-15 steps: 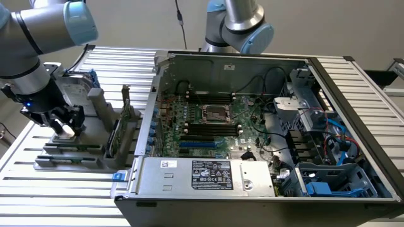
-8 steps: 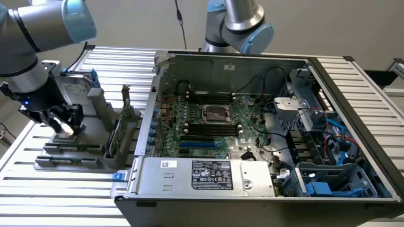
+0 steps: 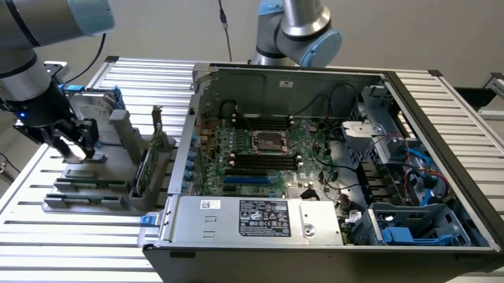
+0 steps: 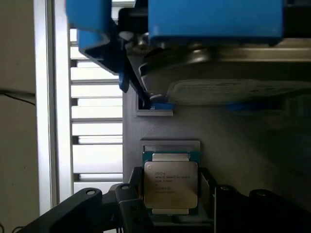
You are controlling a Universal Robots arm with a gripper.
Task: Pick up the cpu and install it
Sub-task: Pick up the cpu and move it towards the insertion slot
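Wrist view: cpu [image 4: 170, 187] is over its grey holder [image 4: 170, 144], with my gripper's jaws holding two opposite edges. I judge it light, stiff and fragile, so hold it by the edges only.

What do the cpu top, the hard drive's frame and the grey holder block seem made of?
The cpu: metal top, dull silver-grey sheen with printed text. The hard drive frame: likely plastic, even matte blue. The holder block: plain matte grey, plastic or painted metal; cannot tell which.
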